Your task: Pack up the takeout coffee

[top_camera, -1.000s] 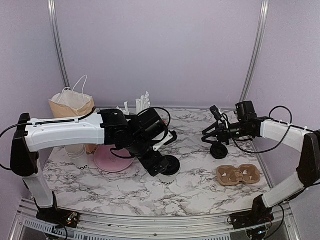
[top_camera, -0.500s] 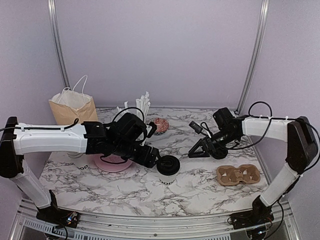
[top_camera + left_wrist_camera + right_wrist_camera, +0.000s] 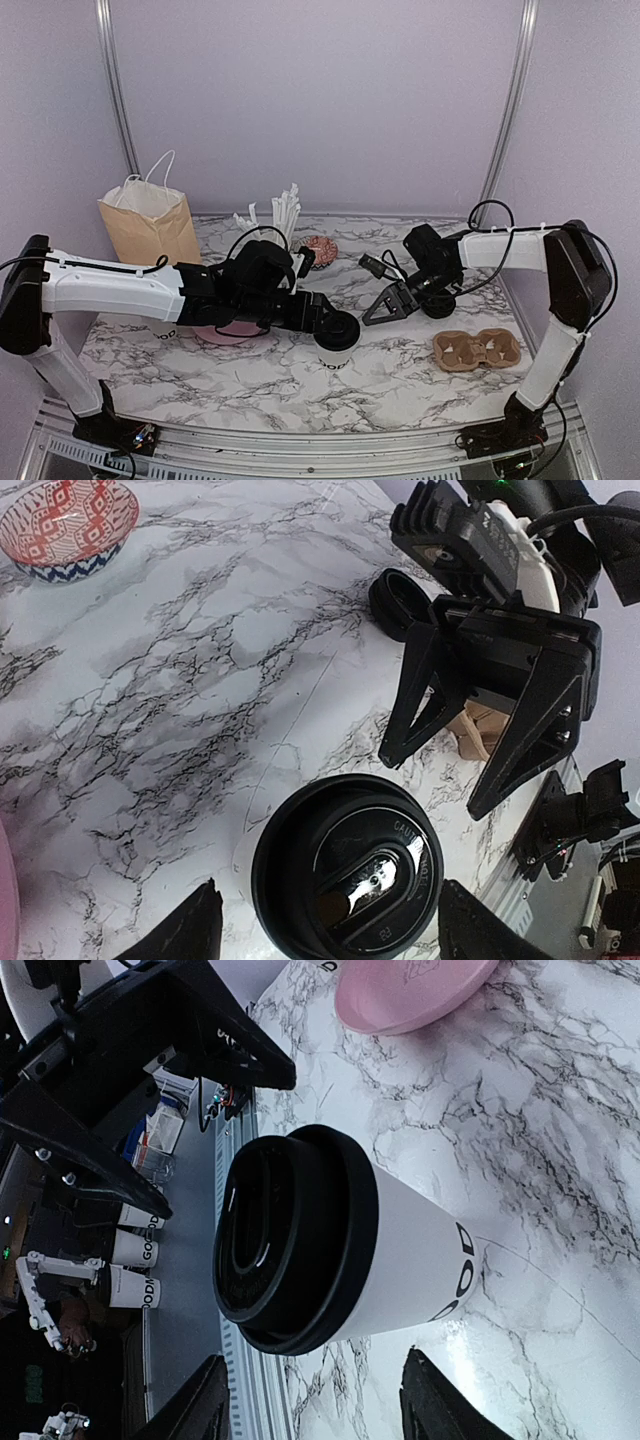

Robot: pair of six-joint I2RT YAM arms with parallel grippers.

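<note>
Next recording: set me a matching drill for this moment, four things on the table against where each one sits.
Things:
1. coffee cup
2. paper bag
3. cardboard cup carrier
4. patterned bowl

Places:
A. back left corner
B. right side, towards the front
C. centre, with its black lid on
D. back middle, beside the straws

Pairs: 1-C, 2-A, 3-B, 4-D

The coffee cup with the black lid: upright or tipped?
Upright. The takeout coffee cup stands on the marble table, its black lid facing up.
</note>
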